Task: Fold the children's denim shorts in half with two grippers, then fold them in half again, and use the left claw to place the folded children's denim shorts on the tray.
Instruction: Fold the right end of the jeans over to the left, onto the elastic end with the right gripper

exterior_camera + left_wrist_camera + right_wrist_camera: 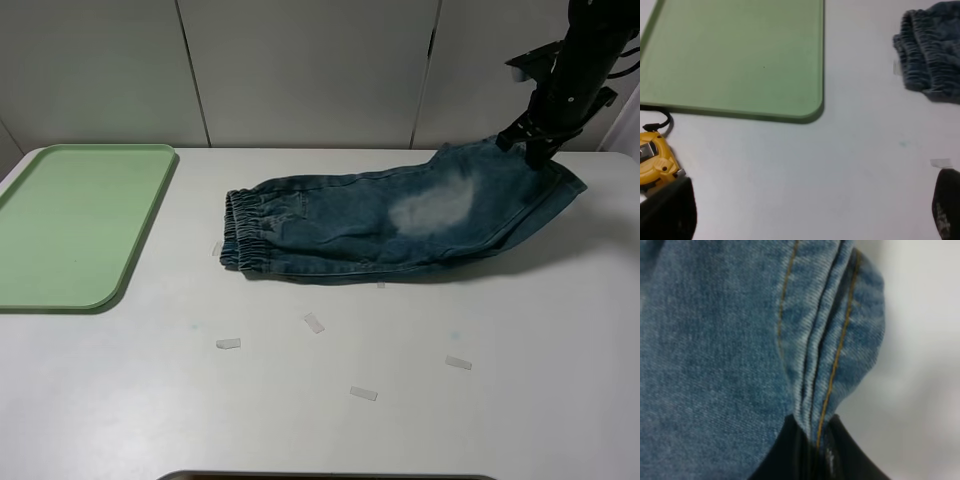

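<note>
The children's denim shorts [400, 220] lie folded lengthwise on the white table, waistband to the left, a pale faded patch on top. My right gripper [535, 145] is shut on the leg end at the far right and holds it lifted off the table. In the right wrist view the hem seam [815, 390] is pinched between the black fingers [790, 455]. The pale-green tray [70, 220] sits at the left; it fills the upper left of the left wrist view [740, 60], with the waistband [932, 55] beside it. My left gripper [805, 207] is open and empty above the table near the tray's corner.
Several small bits of white tape [314, 322] lie on the table in front of the shorts; one shows in the left wrist view [940, 162]. A yellow tape measure [655, 160] lies next to the tray's near edge. White wall panels stand behind the table.
</note>
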